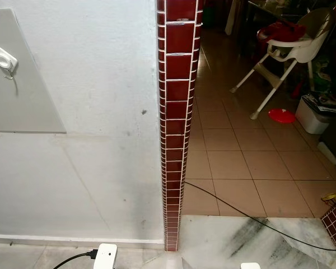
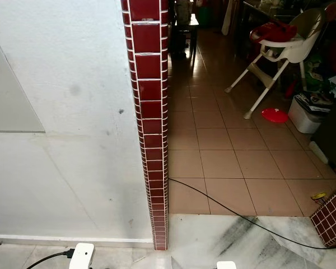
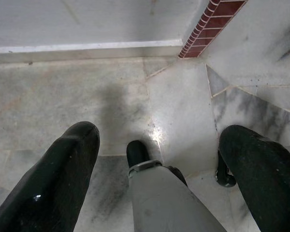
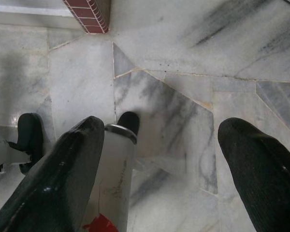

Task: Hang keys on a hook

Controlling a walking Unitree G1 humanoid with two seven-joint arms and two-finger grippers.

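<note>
- Left eye view: a white adhesive hook (image 1: 4, 60) sits high on a grey panel (image 1: 28, 106) on the pale wall, well to the robot's left of the red-tiled pillar edge (image 1: 176, 129). Beyond the pillar, a brown tiled floor holds a high chair (image 1: 285, 50), a red lid (image 1: 281, 115) and a white bin (image 1: 313, 115); a black cable (image 1: 235, 207) runs across it.
- Right eye view: the same pillar and room; the grey panel shows at the frame's left edge, and a white device with a black lead (image 2: 81, 256) sits low near the skirting.
- Left wrist view: the left gripper (image 3: 159, 159) hangs over the marble floor (image 3: 63, 96), its two black fingers (image 3: 63, 179) spread wide with nothing between them. The robot's own leg and foot (image 3: 150, 183) show below.
- Right wrist view: the right gripper (image 4: 159, 159) also points down at the marble, fingers (image 4: 72, 179) wide apart and empty.
- Keys: I cannot find them in these pictures, so their place is unknown.
- Step, as I judge it: still approach or search, with both arms idle. The next move calls for locating and gripping the keys, then turning left to face the hook.
</note>
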